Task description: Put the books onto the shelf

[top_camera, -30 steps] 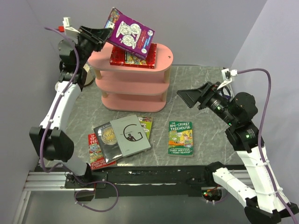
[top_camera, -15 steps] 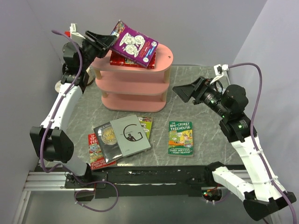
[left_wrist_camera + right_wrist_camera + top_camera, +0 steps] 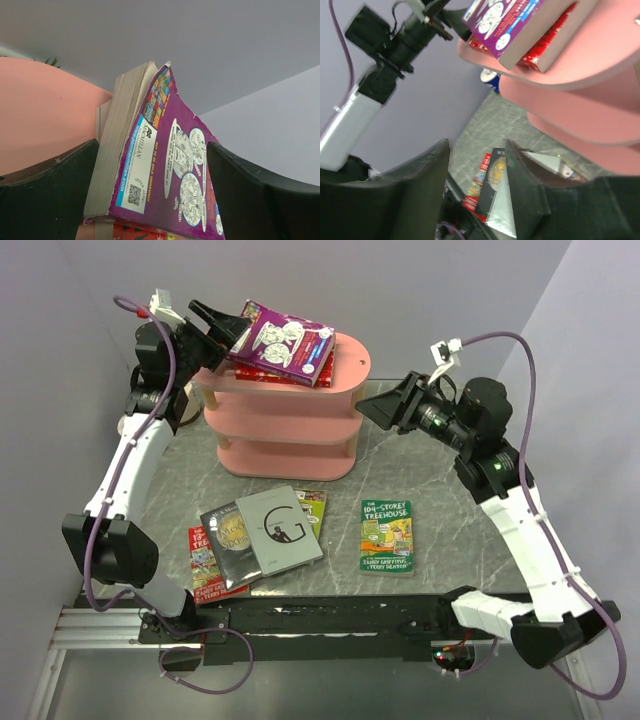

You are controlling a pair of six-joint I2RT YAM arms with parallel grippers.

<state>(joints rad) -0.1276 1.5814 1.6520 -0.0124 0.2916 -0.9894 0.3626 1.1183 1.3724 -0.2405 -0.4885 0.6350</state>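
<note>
The pink shelf point(image 3: 290, 415) stands at the back of the table. On its top board a purple book point(image 3: 283, 340) lies across a red book point(image 3: 305, 370). My left gripper point(image 3: 225, 325) is open, its jaws on either side of the purple book's point(image 3: 170, 165) left end, with a gap on the cover side. The right gripper point(image 3: 385, 408) hovers by the shelf's right end, jaws apart and empty. A grey "G" book point(image 3: 280, 528), a dark book point(image 3: 228, 535), a red book point(image 3: 205, 565) and a lime-green book point(image 3: 312, 505) lie overlapped in front of the shelf. A green book point(image 3: 386, 536) lies alone.
Purple walls close in on the left, back and right. The black rail point(image 3: 300, 615) with both arm bases runs along the near edge. A small white-and-blue object point(image 3: 490, 80) sits on the table behind the shelf's point(image 3: 600, 60) left side, near the left arm point(image 3: 395, 40).
The left gripper lowered the purple book onto the red one and opened. My right arm rose and swung toward the shelf's right end, its jaws narrowing.
</note>
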